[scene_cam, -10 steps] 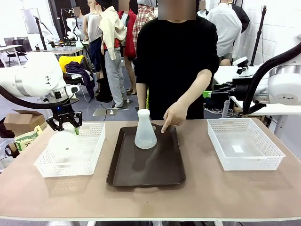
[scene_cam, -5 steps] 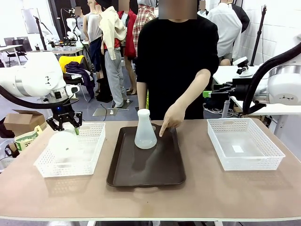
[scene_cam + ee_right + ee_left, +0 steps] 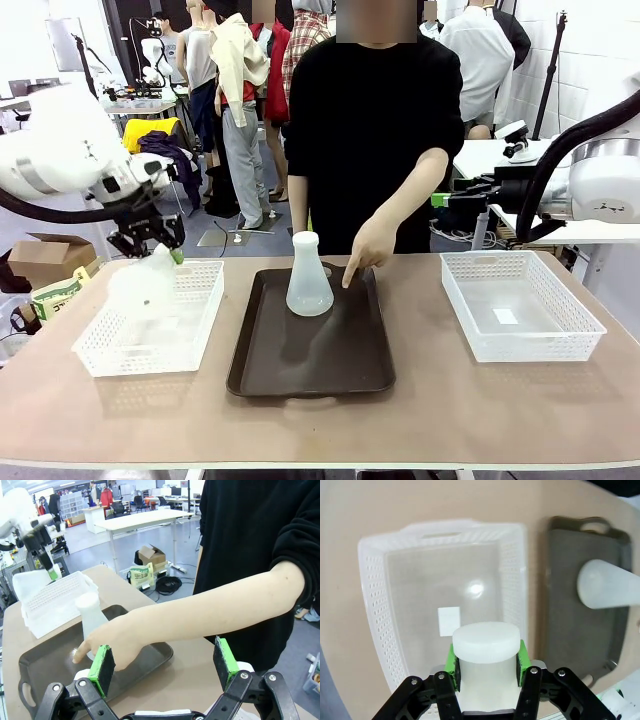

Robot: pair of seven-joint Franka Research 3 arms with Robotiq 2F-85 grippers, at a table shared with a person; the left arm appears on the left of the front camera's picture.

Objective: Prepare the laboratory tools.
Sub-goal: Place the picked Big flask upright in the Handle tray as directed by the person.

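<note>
Across the desk (image 3: pixel 520 400), I see my left gripper (image 3: pixel 150 240) clamping one flask (image 3: pixel 145 285) above the left basket (image 3: pixel 190 340). Left wrist: second flask (image 3: pixel 607 582) stands near the tray's (image 3: pixel 570 630) far edge. Right wrist: right gripper (image 3: pixel 165 662) spread, empty.

The flask (image 3: pixel 485 652) in the left gripper (image 3: pixel 486 666) runs off the bottom edge of the left wrist view, its neck visible between the pads. On the tray (image 3: pixel 570 630), the second flask (image 3: pixel 605 584) is cut by the right edge. The person's fingertip (image 3: pixel 347 281) blurs against the dark tray.
</note>
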